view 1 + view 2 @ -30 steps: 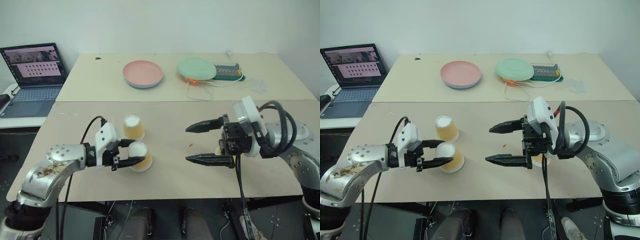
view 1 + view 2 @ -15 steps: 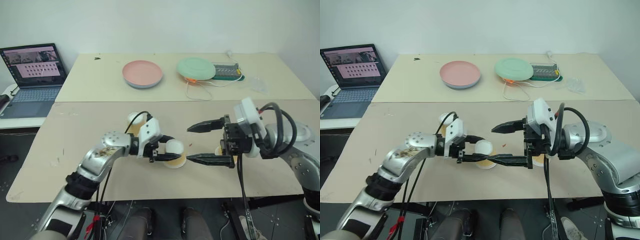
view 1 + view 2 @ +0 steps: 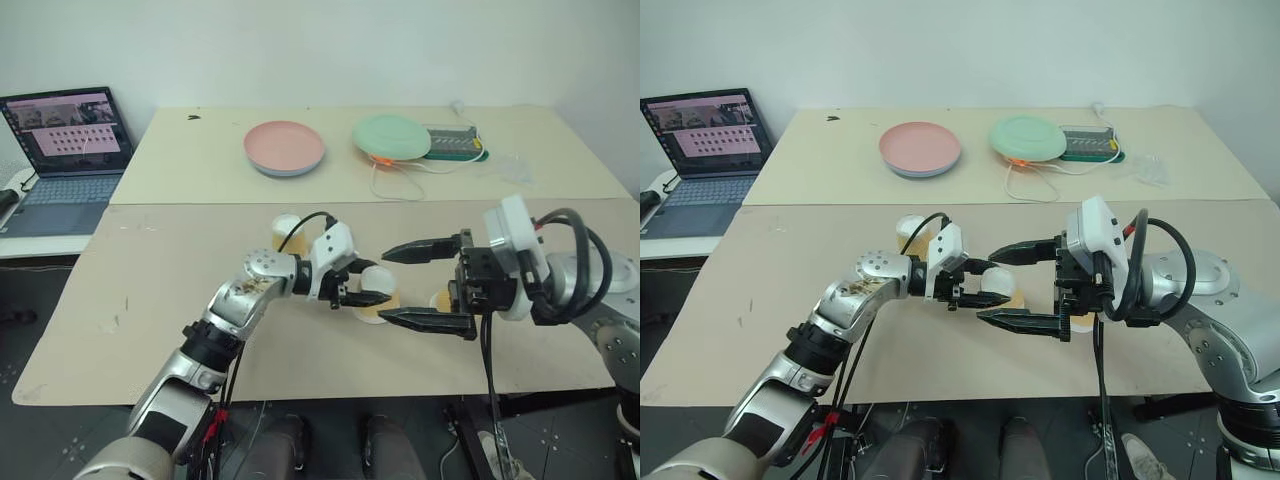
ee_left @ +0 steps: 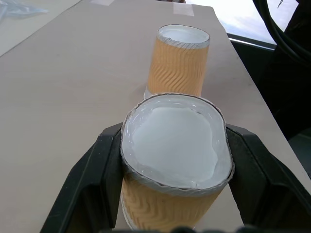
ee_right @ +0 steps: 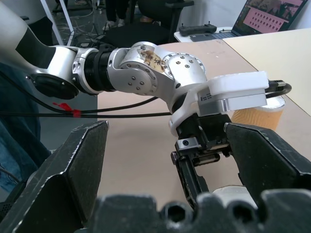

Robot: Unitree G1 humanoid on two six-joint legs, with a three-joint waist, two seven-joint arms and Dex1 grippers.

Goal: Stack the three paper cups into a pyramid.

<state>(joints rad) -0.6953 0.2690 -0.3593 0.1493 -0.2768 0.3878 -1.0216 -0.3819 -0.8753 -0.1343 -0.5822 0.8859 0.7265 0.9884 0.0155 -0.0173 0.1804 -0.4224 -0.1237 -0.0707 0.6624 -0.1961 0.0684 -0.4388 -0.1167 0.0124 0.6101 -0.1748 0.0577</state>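
Right now the left gripper [image 3: 372, 291] sits near the middle of the head picture, and its two black fingers are squeezed onto a held paper cup [image 4: 174, 167]. The squeeze is hard enough to press the cup's round white end into an oval. That cup is turned upside down: its white closed end faces up and its long line runs straight up and down, with the wide mouth low by the table [image 3: 150, 300]. Its sides are yellow-tan paper with little wavy ridges, and they get narrower toward the top.

Just past it, in the left wrist picture, a second paper cup [image 4: 177, 63] stands upside down on the table too, upright, apart from the held one. In the head picture it peeks out behind the right arm, right of the middle [image 3: 440, 300]. A third paper cup [image 3: 285, 232] stands behind the left arm, a bit up and left of the middle.

The right gripper [image 3: 420, 284] is just right of the held cup, with its long black toothed fingers spread wide apart and nothing between them.

The table is flat, smooth and pale tan. Far back, in the upper middle, lie a round pink plate [image 3: 285, 147] and a round green plate [image 3: 392, 136]. An open laptop [image 3: 62, 155] sits at the upper left.
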